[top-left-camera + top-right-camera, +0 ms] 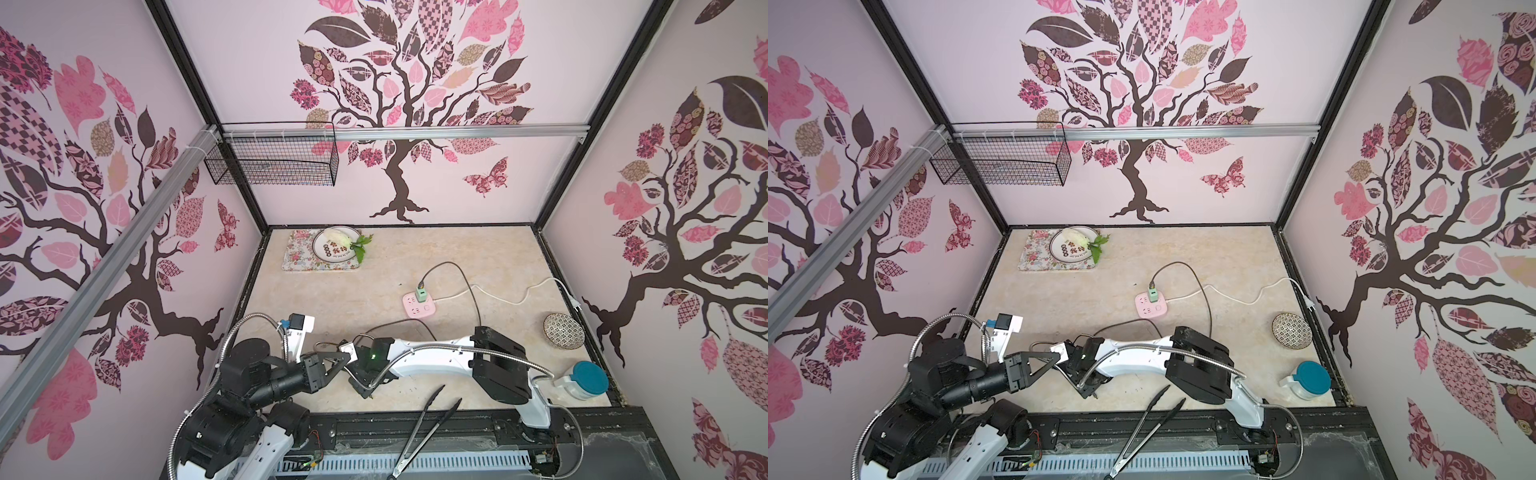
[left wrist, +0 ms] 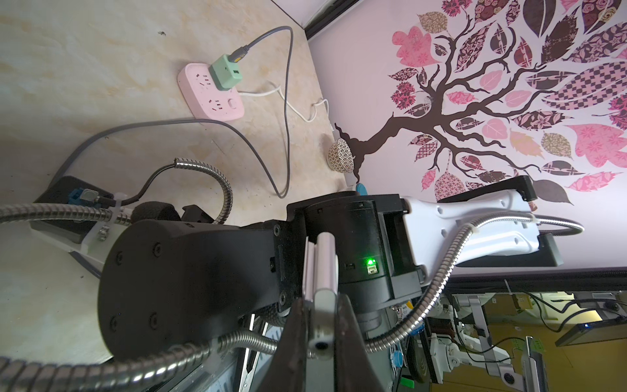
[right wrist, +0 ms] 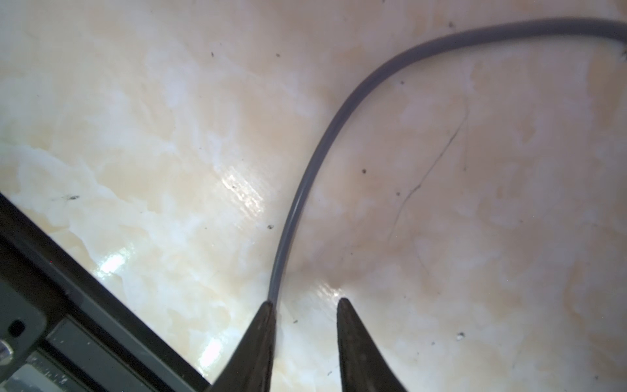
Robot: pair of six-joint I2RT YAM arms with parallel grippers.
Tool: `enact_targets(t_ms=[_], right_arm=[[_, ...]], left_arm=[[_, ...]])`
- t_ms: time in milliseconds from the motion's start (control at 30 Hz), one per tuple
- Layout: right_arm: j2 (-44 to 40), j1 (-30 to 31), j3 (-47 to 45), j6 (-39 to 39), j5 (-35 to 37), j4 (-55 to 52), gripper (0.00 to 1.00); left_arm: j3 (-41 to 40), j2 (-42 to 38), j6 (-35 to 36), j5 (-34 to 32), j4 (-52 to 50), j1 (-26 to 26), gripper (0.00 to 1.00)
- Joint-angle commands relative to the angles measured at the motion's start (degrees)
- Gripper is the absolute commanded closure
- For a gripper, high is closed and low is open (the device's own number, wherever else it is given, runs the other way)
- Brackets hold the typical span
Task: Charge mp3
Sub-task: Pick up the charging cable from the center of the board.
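Note:
The mp3, a small flat silver player, shows edge-on in the left wrist view, pinched between my left gripper's fingers. In both top views it is a pale square at the left gripper's tips, close to the right arm's wrist. My right gripper hangs over the marble table with its jaws apart. The grey cable runs up to one fingertip and is not clamped. The cable leads from the mint-green charger plugged into the pink power strip.
Black tongs lie at the front edge. A patterned bowl and a teal-lidded jar stand at the right. A plate on a floral mat sits at the back left. A wire basket hangs on the wall.

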Motion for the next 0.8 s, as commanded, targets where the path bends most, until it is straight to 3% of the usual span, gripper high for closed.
enact_targets(t_ms=[0, 767], right_arm=[[-0.4, 0.9, 0.8, 0.6, -0.6, -3.2, 0.67], [6.6, 2.9, 7.1, -1.1, -1.1, -8.4, 0.7]], left_arm=[[1.3, 0.0, 0.5, 0.1, 0.5, 0.2, 0.91], [1.5, -1.0, 0.5, 0.4, -0.8, 0.3, 0.91]])
